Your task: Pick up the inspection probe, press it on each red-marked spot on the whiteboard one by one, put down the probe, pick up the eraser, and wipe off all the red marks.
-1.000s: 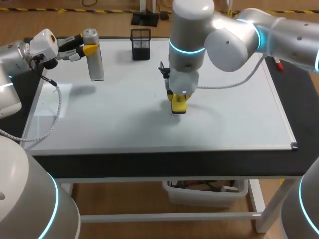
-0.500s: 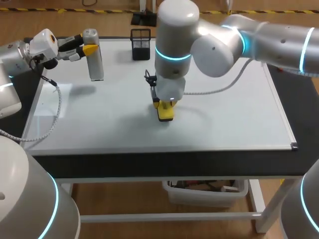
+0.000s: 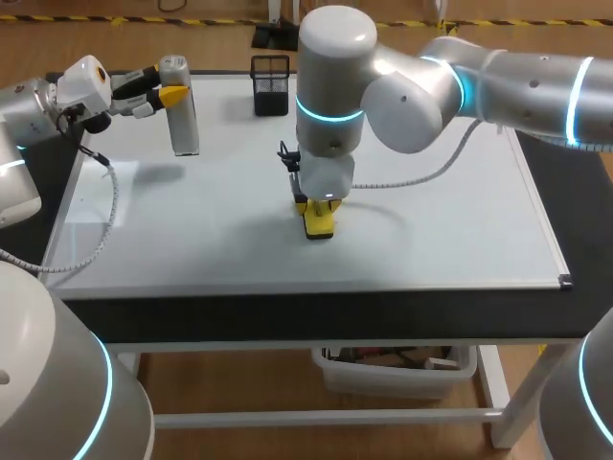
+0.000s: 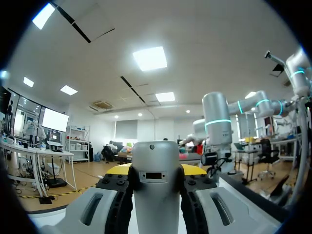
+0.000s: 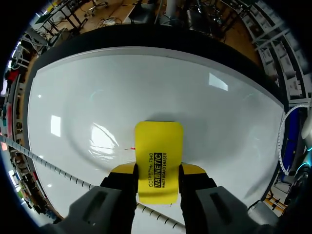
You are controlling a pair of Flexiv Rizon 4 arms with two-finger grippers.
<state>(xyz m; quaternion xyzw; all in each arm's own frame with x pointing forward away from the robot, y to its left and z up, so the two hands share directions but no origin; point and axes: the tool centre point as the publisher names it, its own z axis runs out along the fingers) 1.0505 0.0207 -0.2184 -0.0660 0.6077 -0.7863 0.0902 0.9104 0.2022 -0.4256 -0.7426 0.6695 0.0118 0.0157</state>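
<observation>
Eraser [image 3: 319, 226] travel was the main change. Over the last second the right gripper [image 3: 319, 215] carried it across the board [image 3: 460, 211] toward the robot's left and slightly nearer the front edge. Most of that shift came in the first half second, and after that it barely moved. The jaws were closed on the eraser from both sides, and it looked pressed flat on the board.

The left gripper [image 3: 169, 94] had not moved. It stayed clamped on the probe [image 3: 182, 120], upright over the board's far left corner. The probe seemed to hang clear of the surface, since its shadow lay apart from it.

So wiping was under way, though the probe had not been set down. In the right wrist view a faint red trace [image 5: 129, 148] showed just beside the eraser. The stroke had probably not finished the job, and another pass over that spot seemed needed. No other red showed on the board from above.

The board was smooth, white and glossy, with ceiling lights mirrored in it, so the eraser should have slid easily. Open board lay on every side of the eraser. The mesh cup [image 3: 270, 84] at the far edge and the probe both stood well apart from it. The right arm's cable [image 5: 58, 173] ran close beside the fingers and might have trailed over the wiped area.
</observation>
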